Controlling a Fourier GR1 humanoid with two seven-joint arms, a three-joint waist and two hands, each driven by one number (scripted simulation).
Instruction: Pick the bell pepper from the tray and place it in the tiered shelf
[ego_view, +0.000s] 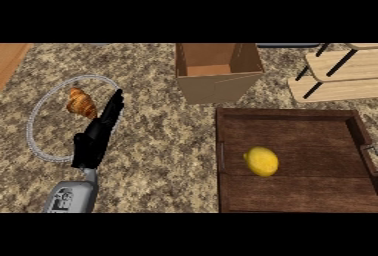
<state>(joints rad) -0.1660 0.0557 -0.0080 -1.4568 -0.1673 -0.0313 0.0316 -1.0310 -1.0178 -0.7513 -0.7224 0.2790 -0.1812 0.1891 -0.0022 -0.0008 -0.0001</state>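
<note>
- The left robot hand (98, 134) lies over the granite surface (162, 145) with fingers straight, holding nothing.
- A yellow bell pepper (261, 161), perhaps lemon-like, rests in the dark wooden tray (295, 197).
- A croissant (81, 102) sits on a clear plate (33, 125).
- Farther back stand an open cardboard box (218, 72) and the tiered shelf (343, 75).

Croissant (81, 102) sitting on a clear glass plate (38, 112) off to the left, open cardboard box (217, 70) at the back, all on a speckled granite counter (162, 145).
</note>
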